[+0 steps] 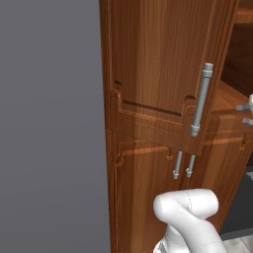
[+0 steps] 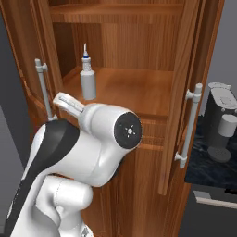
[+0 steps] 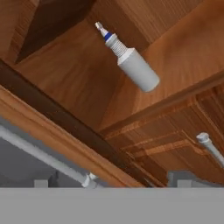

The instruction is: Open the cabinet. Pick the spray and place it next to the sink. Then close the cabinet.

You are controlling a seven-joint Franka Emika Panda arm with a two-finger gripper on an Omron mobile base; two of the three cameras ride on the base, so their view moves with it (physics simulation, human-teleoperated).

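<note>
A simulated kitchen, doors thrown wide: from the left, the cabinet (image 2: 139, 92) stands open, its left door (image 1: 158, 64) swung out with the long silver bar handle (image 1: 201, 99) catching the light, the shorter handles of the lower doors (image 1: 183, 165) just beneath. On the bare wooden shelf (image 2: 139, 90) the spray (image 2: 88, 78) stands upright and alone, toward the shelf's left side and near the front edge, nozzle up, touching nothing but the board under it. The robot's white arm (image 2: 92, 143) is bent low in front of the shelf edge. To the right, the other door (image 2: 185, 92) hangs open, and beyond it a grey coffee machine (image 2: 222, 120) sits on the dark surface (image 2: 208, 169).

The fingers (image 3: 109, 186), barely showing at the foot of the hand view, appear spread wide and hold nothing; the bottle lies ahead of them, well apart. The step in hand looks to be pushing the left door further open. Done well, the later reach for the spray would mean rising clear of the shelf's front lip, squaring the hand to the bottle's plain white body rather than its ribbed neck, and closing only once the body sits between the fingers, since so slim a bottle would likely topple at a sideways nudge.
</note>
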